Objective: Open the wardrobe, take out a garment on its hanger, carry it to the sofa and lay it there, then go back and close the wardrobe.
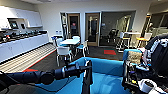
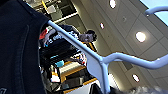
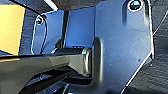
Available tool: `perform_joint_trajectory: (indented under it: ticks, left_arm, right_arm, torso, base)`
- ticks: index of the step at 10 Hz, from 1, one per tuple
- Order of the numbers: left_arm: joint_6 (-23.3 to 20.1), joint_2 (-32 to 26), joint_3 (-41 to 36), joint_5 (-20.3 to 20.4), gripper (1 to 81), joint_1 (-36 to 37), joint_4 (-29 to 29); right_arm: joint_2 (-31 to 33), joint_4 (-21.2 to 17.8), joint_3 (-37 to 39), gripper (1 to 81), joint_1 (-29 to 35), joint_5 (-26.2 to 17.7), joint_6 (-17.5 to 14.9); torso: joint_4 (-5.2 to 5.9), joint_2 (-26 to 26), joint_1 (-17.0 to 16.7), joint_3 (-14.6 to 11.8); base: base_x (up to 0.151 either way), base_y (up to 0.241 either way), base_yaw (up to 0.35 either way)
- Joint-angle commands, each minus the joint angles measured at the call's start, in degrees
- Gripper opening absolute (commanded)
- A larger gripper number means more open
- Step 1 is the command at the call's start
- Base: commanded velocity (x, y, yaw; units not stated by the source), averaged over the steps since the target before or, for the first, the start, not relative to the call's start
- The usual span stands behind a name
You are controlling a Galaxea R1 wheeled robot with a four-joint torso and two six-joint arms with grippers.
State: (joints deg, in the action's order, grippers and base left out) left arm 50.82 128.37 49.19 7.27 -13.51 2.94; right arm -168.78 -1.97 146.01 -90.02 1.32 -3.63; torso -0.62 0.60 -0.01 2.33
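Left tool [image 1: 88,67] holds out the garment [image 1: 87,80] over the sofa [image 1: 107,75]; grip unclear.

Sofa [image 1: 110,75] seat open ahead; hanging garment [image 1: 87,80] blocks centre, person [image 1: 155,57] crowds right side

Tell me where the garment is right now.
In the head view, the garment hangs dark from the left gripper, low at centre, directly over the blue sofa.
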Motion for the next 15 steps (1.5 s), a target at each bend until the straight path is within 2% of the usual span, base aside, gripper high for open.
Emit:
perform_joint_trajectory:
  ticks: [1, 7, 8, 11, 12, 13, 15]
  left_arm:
    - [-0.5, -0.3, -1.6, 2.0, 1.0, 8.6, -1.4]
    - [-0.5, -0.2, -1.6, 2.1, 1.0, 8.5, -1.4]
    - [-0.5, -0.3, -1.6, 2.0, 1.0, 8.5, -1.4]
    - [-0.6, -0.3, -1.6, 2.1, 1.0, 8.3, -1.4]
    - [-0.6, -0.4, -1.6, 2.1, 1.0, 8.3, -1.4]
    - [-0.6, -0.3, -1.6, 2.1, 1.0, 8.3, -1.5]
    - [-0.6, -0.1, -1.6, 2.1, 1.0, 8.3, -1.4]
  right_arm:
    - [0.1, 0.5, -0.2, 81.1, 2.1, -3.4, -0.2]
    - [-0.2, 1.3, -0.2, 81.1, 1.9, -3.4, -0.2]
    - [-0.2, 1.3, -0.2, 81.1, 1.9, -3.4, -0.2]
    - [-0.2, 1.3, -0.2, 81.1, 2.1, -3.4, -0.2]
    - [-0.2, 1.3, -0.2, 81.1, 2.1, -3.4, -0.2]
    - [-0.2, 1.3, -0.2, 81.1, 2.1, -3.4, -0.2]
    - [-0.2, 1.3, -0.3, 81.1, 2.1, -3.5, -0.2]
  torso:
    - [0.0, 0.0, 0.0, 0.0]
    - [0.0, 0.0, 0.0, 0.0]
    - [0.0, 0.0, 0.0, 3.8]
    - [0.0, 0.0, 0.0, 8.1]
    - [0.0, 0.0, 0.0, 4.7]
    - [0.0, 0.0, 0.0, 6.2]
    - [0.0, 0.0, 0.1, 7.2]
  base:
    - [0.0, 0.0, 0.0]
    - [0.062, 0.0, 0.0]
    - [0.077, 0.0, 0.0]
    - [0.077, 0.0, 0.0]
    - [0.077, 0.0, 0.0]
    - [0.077, 0.0, 0.0]
    - [0.077, 0.0, 0.0]
